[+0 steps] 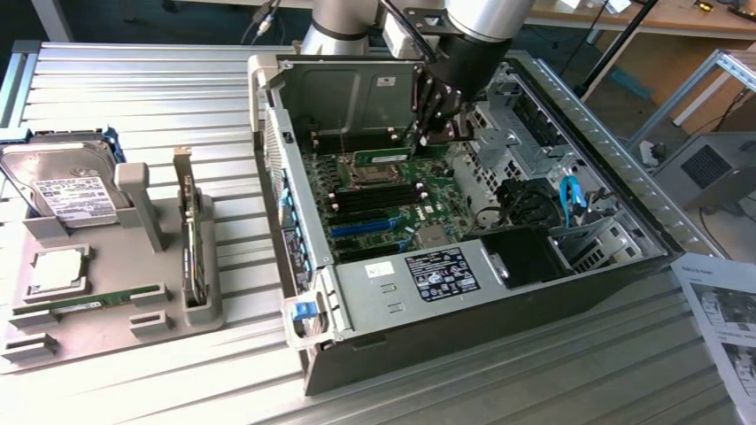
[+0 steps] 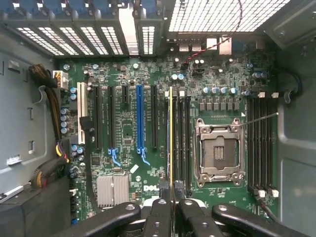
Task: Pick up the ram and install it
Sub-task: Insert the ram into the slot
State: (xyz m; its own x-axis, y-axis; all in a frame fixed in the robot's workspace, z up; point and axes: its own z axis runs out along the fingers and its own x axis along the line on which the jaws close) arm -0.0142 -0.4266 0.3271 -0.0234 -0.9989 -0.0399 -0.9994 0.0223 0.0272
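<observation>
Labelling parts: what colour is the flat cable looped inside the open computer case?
The flat cable is blue, best in exterior view.

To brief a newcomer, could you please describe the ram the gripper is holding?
Look inside the open computer case, above the green motherboard. Next to the processor socket, the gripper is shut on the ram, a thin stick seen edge-on in the wrist view. Unlike the black slots alongside, it is yellow-green.

A ribbed metal tabletop (image 1: 130, 88) is shown under even indoor light. At the exterior view's right, a wooden desk (image 1: 679, 19) is seen behind it, with a grey vented box (image 1: 709, 173) placed beside an aluminium frame (image 1: 685, 92).
</observation>
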